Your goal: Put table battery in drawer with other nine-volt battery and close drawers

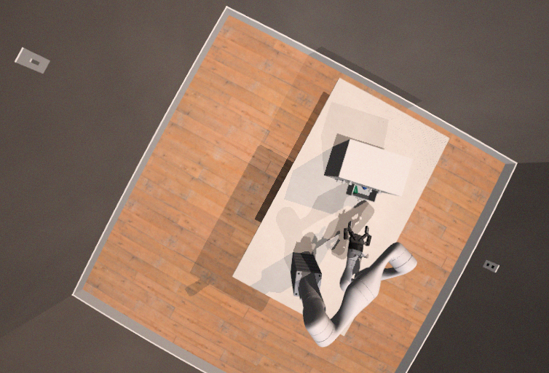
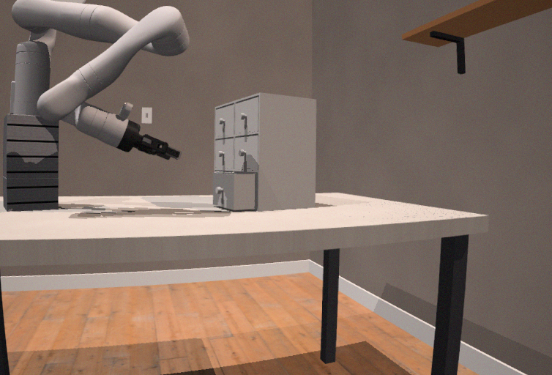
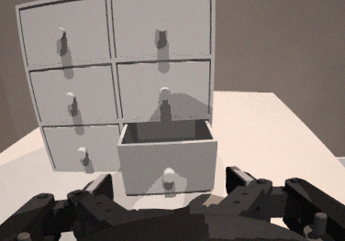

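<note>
While the gripper stands spread and empty on the drawer's near side, blue and green bits lie in the open bottom right drawer, battery too small to identify; the folded arm slants its wrist shallowly down, facing far

A brown wooden wall shelf is held by a black metal bracket on a grey-brown wall. A white rectangular switch plate and a small grey two-holed socket plate are mounted on the walls. The orange-brown plank floor is edged by pale skirting board.
</note>
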{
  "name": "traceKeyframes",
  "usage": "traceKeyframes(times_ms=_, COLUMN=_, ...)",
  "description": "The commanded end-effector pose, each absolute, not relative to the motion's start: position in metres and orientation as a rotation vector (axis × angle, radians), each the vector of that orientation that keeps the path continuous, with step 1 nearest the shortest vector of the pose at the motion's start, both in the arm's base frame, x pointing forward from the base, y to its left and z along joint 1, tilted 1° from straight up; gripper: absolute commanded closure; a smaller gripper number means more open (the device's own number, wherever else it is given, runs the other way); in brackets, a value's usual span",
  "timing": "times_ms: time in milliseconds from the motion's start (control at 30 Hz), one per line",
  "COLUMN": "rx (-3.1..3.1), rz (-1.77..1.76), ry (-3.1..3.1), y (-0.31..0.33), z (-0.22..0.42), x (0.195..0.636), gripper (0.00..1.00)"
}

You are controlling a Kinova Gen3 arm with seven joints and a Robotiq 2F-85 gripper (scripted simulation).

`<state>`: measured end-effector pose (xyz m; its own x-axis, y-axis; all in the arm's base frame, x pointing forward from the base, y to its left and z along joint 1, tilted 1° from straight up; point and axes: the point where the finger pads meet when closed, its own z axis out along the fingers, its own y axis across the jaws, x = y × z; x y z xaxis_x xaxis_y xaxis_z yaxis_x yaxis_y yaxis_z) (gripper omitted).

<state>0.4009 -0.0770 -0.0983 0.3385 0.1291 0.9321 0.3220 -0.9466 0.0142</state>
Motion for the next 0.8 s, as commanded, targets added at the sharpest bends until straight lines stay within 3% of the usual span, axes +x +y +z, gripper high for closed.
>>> traceKeyframes(times_ms=0, rx=-2.418, rz=-1.674, ry=-0.4, y=-0.0789, z=-0.1026, x=0.3992, gripper=0.0)
traceKeyframes(times_ms=300, rx=-2.405, rz=-1.69, ry=-0.398, y=-0.0787, z=-0.1037, x=0.4, gripper=0.0)
traceKeyframes(times_ms=333, rx=-2.405, rz=-1.69, ry=-0.398, y=-0.0787, z=-0.1037, x=0.4, gripper=1.0)
traceKeyframes(times_ms=767, rx=-2.405, rz=-1.69, ry=-0.398, y=-0.0787, z=-0.1037, x=0.4, gripper=1.0)
